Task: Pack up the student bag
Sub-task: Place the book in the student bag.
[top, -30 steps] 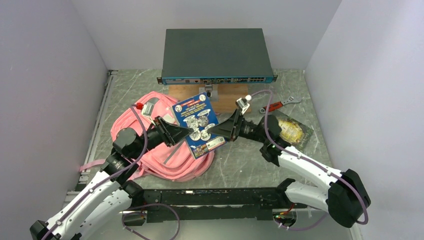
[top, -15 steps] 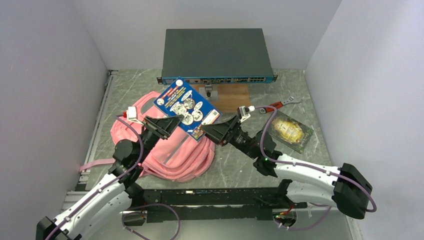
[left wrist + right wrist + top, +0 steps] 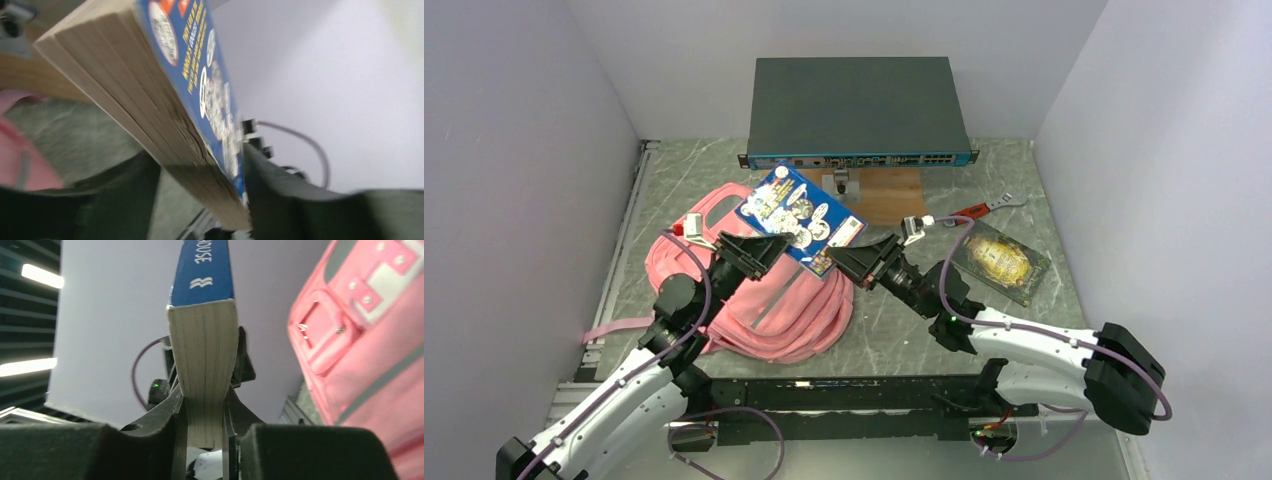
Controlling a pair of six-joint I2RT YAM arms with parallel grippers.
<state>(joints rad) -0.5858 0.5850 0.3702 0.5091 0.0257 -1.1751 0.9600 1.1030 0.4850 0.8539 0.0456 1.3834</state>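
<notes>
1. While the student bag (image 3: 774, 310) lies flat on the counter (image 3: 894, 330) at about 8 o'clock from the counter's middle, grey-striped pink face up, no open zip or mouth shows from above. I cannot tell whether anything is inside it.
2. Over the bag's 1 o'clock corner a blue book (image 3: 796, 212) hangs tilted in the air, cover upward. It looks clear of the fabric.
3. At the book's 4 o'clock corner the right gripper (image 3: 849, 262) pinches it. In the right wrist view its fingers (image 3: 167, 410) press against the 2 covers, with the page block between them.
4. At the book's 8 o'clock edge sits the left gripper (image 3: 759, 250), with the book between its fingers. That wrist view is blurred, but the gripper is opening and merely flanks the book.
5. Further out, a dark book (image 3: 1002, 262) with a gold design lies on the counter at 3 o'clock, well apart from the bag. A red-handled wrench (image 3: 979, 208) lies at 2 o'clock, and a wooden board (image 3: 889, 195) and a network switch (image 3: 856, 105) are at 12 o'clock.
6. My judgement is that the task is early, with 0 items visibly packed. What remains is getting the bag open, sliding the blue book in, probably adding the dark book, and closing the zip.
</notes>
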